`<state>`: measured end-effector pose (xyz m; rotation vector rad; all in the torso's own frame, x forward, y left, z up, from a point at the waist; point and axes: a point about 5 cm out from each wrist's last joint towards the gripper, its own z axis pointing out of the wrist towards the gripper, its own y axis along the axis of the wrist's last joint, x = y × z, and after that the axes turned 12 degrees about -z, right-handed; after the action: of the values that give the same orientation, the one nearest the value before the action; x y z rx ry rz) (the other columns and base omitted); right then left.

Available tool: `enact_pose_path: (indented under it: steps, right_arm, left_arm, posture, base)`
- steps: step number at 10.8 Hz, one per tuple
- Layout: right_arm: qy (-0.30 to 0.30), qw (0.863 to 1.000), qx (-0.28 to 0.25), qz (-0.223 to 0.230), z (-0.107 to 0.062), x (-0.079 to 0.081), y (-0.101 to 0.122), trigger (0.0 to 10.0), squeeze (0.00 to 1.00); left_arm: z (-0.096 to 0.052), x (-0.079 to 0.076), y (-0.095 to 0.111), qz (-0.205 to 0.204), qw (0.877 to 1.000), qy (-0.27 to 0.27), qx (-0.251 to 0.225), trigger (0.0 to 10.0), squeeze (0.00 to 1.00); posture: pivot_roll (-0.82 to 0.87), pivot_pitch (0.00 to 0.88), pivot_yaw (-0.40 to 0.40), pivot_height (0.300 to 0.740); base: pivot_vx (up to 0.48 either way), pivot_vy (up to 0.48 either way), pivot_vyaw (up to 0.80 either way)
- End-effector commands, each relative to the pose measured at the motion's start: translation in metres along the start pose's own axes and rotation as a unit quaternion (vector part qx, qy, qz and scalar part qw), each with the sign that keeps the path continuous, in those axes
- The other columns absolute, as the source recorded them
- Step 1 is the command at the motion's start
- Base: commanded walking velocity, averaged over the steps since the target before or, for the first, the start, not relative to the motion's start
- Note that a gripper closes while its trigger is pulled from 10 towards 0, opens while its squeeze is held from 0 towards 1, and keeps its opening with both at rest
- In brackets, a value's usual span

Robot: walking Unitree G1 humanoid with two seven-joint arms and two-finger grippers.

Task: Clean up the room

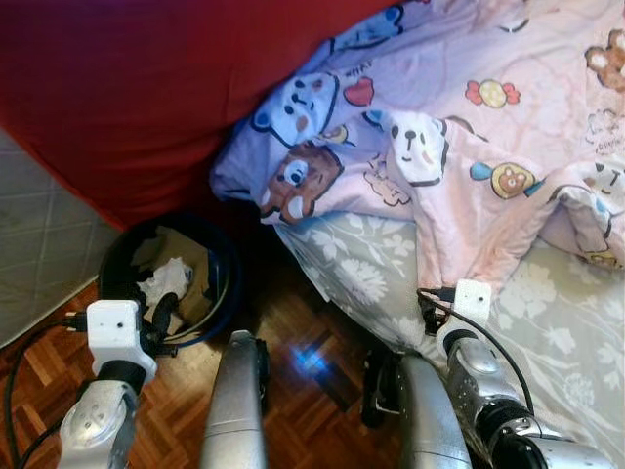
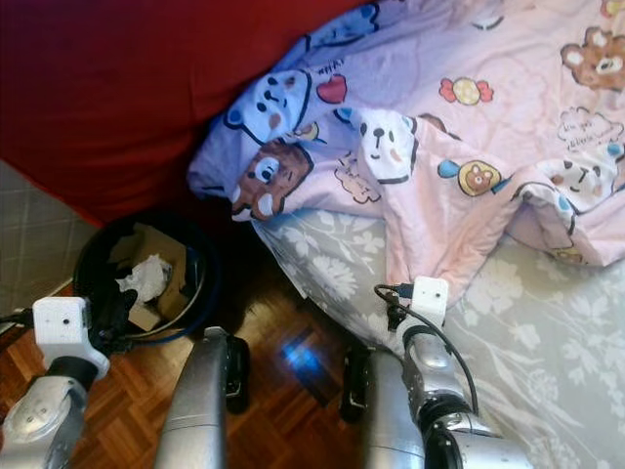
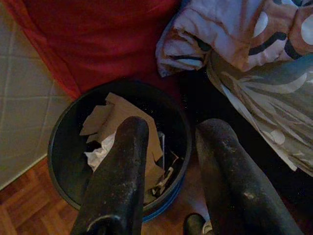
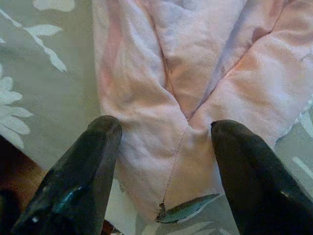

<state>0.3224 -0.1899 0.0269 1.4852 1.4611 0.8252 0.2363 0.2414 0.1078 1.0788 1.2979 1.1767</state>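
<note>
A round black bin (image 1: 115, 256) stands on the floor by the bed, holding crumpled white paper (image 1: 168, 278) and torn cardboard (image 3: 128, 113). My left gripper (image 3: 173, 129) hovers over the bin's near rim, open and empty. A pink blanket printed with bears (image 1: 469, 127) lies rumpled across the bed on a grey floral sheet (image 1: 356, 269). My right gripper (image 4: 166, 127) is open just above the blanket's hanging corner (image 4: 166, 166), one finger on each side of it, at the near edge of the bed.
A large red cover (image 1: 146, 88) drapes from the bed down behind the bin. Parquet floor (image 1: 303, 357) runs between the bin and the bed. Pale tiles (image 1: 39, 254) lie to the left of the bin.
</note>
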Motion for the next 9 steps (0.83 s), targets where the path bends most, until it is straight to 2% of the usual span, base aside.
enact_pose_path:
  steps: [1, 4, 6, 7, 9]
  right_arm:
    - [-0.004, 0.999, 0.037, 0.0, -0.005, -0.003, -0.019, 10.0, 0.0]
    - [-0.01, 0.997, 0.078, 0.0, -0.009, -0.004, -0.034, 10.0, 0.0]
    - [-0.009, 0.997, 0.081, 0.008, -0.011, -0.003, -0.039, 10.0, 0.0]
    - [-0.01, 0.996, 0.084, 0.008, -0.012, -0.003, -0.041, 0.0, 0.0]
    - [-0.013, 0.996, 0.086, 0.006, -0.013, -0.004, -0.043, 0.0, 0.0]
  left_arm:
    - [-0.011, 0.007, -0.007, 0.001, 1.0, 0.014, 0.025, 10.0, 0.0]
    - [-0.021, 0.009, -0.003, 0.006, 0.999, 0.017, 0.033, 10.0, 0.0]
    - [-0.022, 0.009, -0.001, 0.009, 0.999, 0.017, 0.037, 10.0, 0.0]
    - [-0.024, 0.008, -0.001, 0.009, 0.999, 0.017, 0.04, 10.0, 0.0]
    - [-0.027, 0.009, -0.001, 0.009, 0.999, 0.019, 0.045, 10.0, 0.0]
  posture:
    - [0.36, 0.558, 0.014, 0.631]
    - [0.37, 0.58, 0.027, 0.631]
    - [0.37, 0.591, 0.029, 0.631]
    - [0.38, 0.6, 0.033, 0.631]
    - [0.38, 0.605, 0.035, 0.631]
  base:
    - [0.0, 0.0, 0.0]
    - [0.0, 0.0, 0.0]
    - [0.0, 0.0, 0.0]
    - [0.0, 0.0, 0.0]
    - [0.0, 0.0, 0.0]
